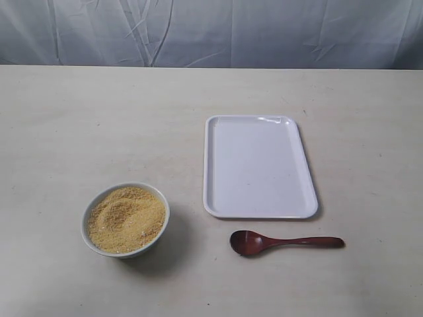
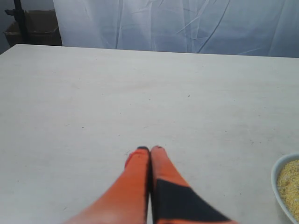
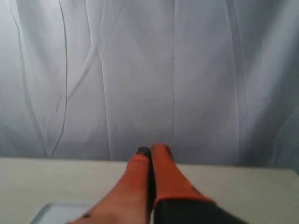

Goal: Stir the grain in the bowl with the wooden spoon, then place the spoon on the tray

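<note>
The small white bowl stands at the front left of the table, heaped with yellow-tan grain. A white tray lies right of it, with nothing on it. The dark wooden spoon lies on the table just in front of the tray, its oval bowl to the left. Neither gripper shows in the exterior view. My left gripper is shut and holds nothing, above bare table, with the bowl's rim at the picture's edge. My right gripper is shut and holds nothing, raised, a corner of the tray below it.
A wrinkled pale curtain hangs along the table's far edge. Dark stands and a box sit past the table's corner in the left wrist view.
</note>
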You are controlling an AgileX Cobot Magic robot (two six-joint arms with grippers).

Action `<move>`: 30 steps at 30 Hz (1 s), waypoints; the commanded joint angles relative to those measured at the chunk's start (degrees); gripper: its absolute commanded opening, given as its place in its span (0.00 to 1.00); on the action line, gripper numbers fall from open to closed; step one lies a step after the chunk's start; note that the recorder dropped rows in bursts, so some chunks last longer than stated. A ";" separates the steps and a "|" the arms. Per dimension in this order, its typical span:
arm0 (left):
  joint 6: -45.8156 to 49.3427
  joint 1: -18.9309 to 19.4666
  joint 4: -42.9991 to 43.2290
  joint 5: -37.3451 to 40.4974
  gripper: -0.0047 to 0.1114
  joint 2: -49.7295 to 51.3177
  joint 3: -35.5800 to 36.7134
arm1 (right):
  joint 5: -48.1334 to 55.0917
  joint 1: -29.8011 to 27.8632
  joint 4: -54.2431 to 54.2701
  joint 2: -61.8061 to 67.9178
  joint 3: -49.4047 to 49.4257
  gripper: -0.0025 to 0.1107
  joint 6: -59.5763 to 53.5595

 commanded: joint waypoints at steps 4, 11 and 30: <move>-0.08 0.12 0.00 -0.25 0.04 -0.36 0.30 | 31.81 0.56 3.89 25.74 -18.30 0.01 -6.96; -0.08 0.12 0.00 -0.25 0.04 -0.36 0.30 | 41.49 5.41 11.02 48.01 -25.21 0.01 -16.49; -0.08 0.12 0.00 -0.25 0.04 -0.36 0.30 | 30.96 24.07 10.93 74.88 -26.37 0.08 -54.65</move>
